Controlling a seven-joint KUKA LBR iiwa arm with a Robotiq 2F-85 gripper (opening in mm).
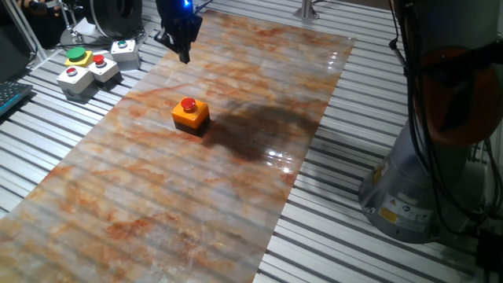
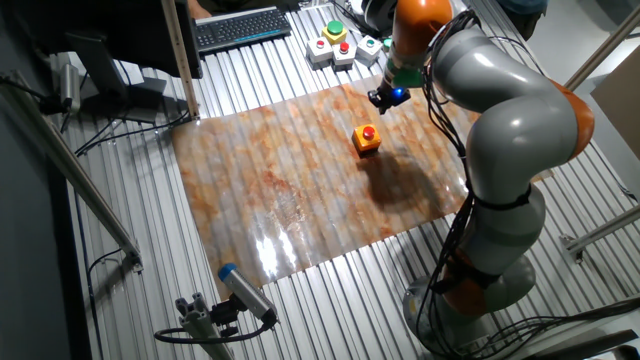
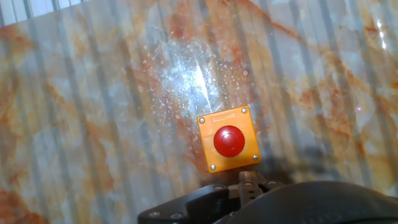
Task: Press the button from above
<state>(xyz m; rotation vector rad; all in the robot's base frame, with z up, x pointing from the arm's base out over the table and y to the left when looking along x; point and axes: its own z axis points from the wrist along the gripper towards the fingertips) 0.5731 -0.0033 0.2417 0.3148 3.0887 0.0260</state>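
Observation:
The button (image 1: 189, 104) is a small round red push-button on a square orange box (image 1: 191, 116). It stands on the marbled sheet (image 1: 157, 196), and it also shows in the other fixed view (image 2: 368, 133) and in the hand view (image 3: 229, 140). My gripper (image 1: 185, 53) hangs in the air above the sheet, beyond the button toward the far edge and apart from it. It shows in the other fixed view (image 2: 385, 98) too. In the hand view only dark parts of the hand's body (image 3: 249, 186) show below the button. No view shows the fingertips clearly.
Grey boxes with red buttons (image 1: 99, 63) and one with a green button (image 1: 76, 55) stand off the sheet at the far left. The arm's base (image 1: 416, 189) stands to the right. A keyboard (image 2: 240, 25) lies at the back. The table around the sheet is slatted.

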